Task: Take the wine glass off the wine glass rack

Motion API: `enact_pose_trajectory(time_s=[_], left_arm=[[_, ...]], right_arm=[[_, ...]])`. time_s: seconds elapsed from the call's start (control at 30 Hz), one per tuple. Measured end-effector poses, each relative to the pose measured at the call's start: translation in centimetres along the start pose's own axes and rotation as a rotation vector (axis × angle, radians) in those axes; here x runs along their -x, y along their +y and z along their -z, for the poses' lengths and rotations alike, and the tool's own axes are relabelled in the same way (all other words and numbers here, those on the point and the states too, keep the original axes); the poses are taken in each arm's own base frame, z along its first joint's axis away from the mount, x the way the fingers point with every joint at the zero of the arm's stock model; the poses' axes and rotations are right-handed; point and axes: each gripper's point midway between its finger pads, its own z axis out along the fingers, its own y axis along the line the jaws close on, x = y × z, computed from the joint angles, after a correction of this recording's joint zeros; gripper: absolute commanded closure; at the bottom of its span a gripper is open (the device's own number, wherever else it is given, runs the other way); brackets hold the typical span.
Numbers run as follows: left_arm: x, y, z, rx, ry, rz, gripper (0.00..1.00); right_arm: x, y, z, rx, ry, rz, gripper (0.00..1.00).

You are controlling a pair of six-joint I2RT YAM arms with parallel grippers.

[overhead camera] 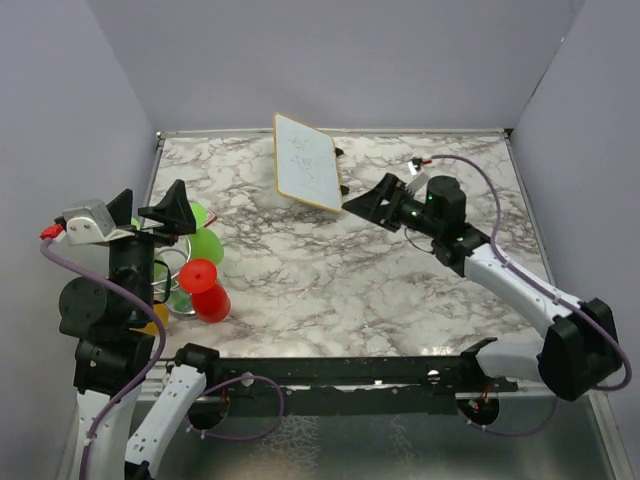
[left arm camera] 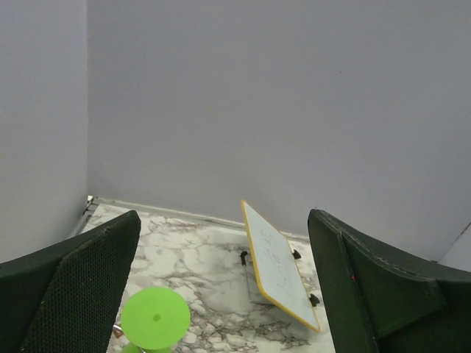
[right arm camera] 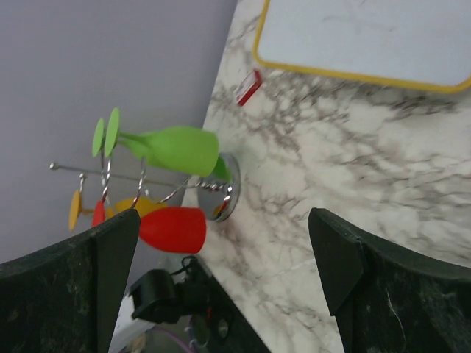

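The tabletop (overhead camera: 330, 290) is white and grey marble, with plain pale walls on three sides. A white board (overhead camera: 305, 160) leans near the middle of the far edge. You do not need it.

The wine glass rack (right arm camera: 227, 193) stands at the left edge of the tabletop, close to the near left corner. A green glass (right arm camera: 180, 149), a red glass (right arm camera: 173, 229) and a yellow glass (right arm camera: 132, 206) hang from its thin wire arms, bowls down and round feet up. All of them are on the rack, so no glass is off yet.

Your left gripper (overhead camera: 150, 218) hangs right above the rack with its jaws wide apart and nothing in them. Your right gripper (overhead camera: 368, 200) is out over the middle of the tabletop, well apart from the rack. Its jaws are wide apart and bare too.

I think you are at the reaching step. The right gripper looks the best placed. Next, bring it over beside one glass, close softly on the bowl or stem, then slide the foot out along the wire. Go slow, because the glasses hang close together and the rack looks easy to tip.
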Motion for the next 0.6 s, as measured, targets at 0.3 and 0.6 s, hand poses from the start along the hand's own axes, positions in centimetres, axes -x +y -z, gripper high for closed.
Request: enact_pose_trajectory(time_s=[0.3, 0.6], left_arm=[[0.3, -0.9, 1.0, -0.046, 0.039, 0.029, 0.01], [0.7, -1.0, 1.7, -0.054, 0.048, 0.050, 0.01]], right_arm=[[-11.7, 9.2, -7.1, 0.254, 0.317, -0.149, 0.03], [-19.2, 19.1, -9.3, 0.461, 0.472, -0.201, 0.13]])
